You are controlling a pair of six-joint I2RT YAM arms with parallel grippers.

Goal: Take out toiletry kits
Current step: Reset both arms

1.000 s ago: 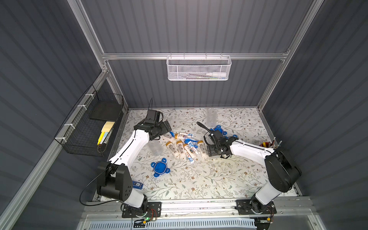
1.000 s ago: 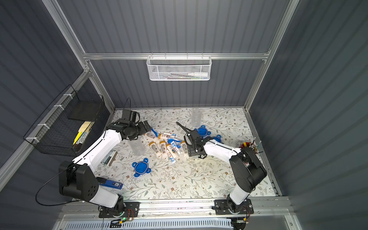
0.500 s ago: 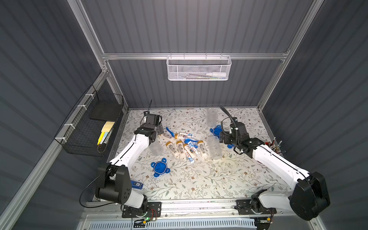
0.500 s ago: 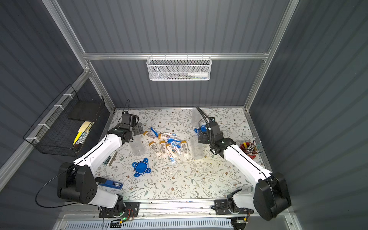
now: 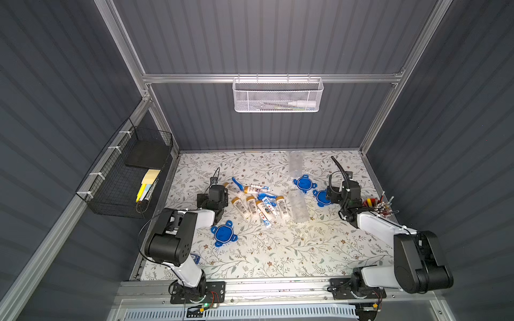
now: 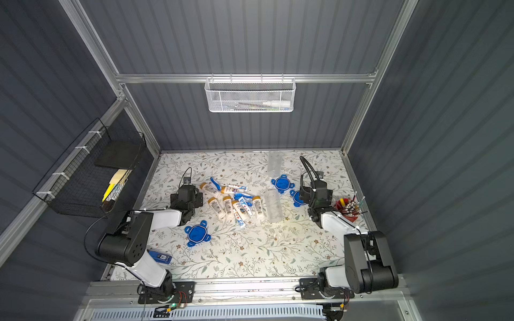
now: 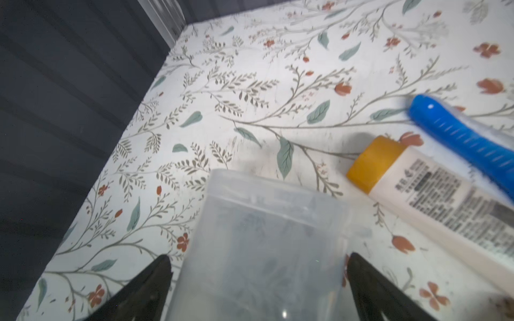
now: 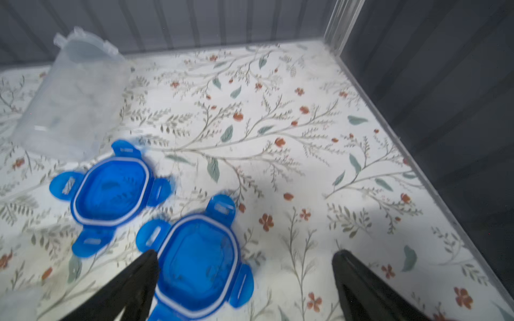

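Several white btls (image 5: 282, 207) w/ tan caps (image 7: 372, 164), blue brushes (image 5: 236, 182), tubes (image 5: 260, 188), jumbled on mat (image 5: 278, 250)

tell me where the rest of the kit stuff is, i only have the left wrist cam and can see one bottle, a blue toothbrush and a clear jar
Observer: The kit items lie loose in one pile in the middle of the floral table, seen in both top views.
Operator: any more jars out there
Observer: Two. A lying jar is on its side next to the pile, on the right arm's side. The back jar is farther back.
Operator: what's the right arm doing
Observer: The right gripper has its fingers apart and empty. The near blue lid lies partly between them, and a second blue lid is beside it.
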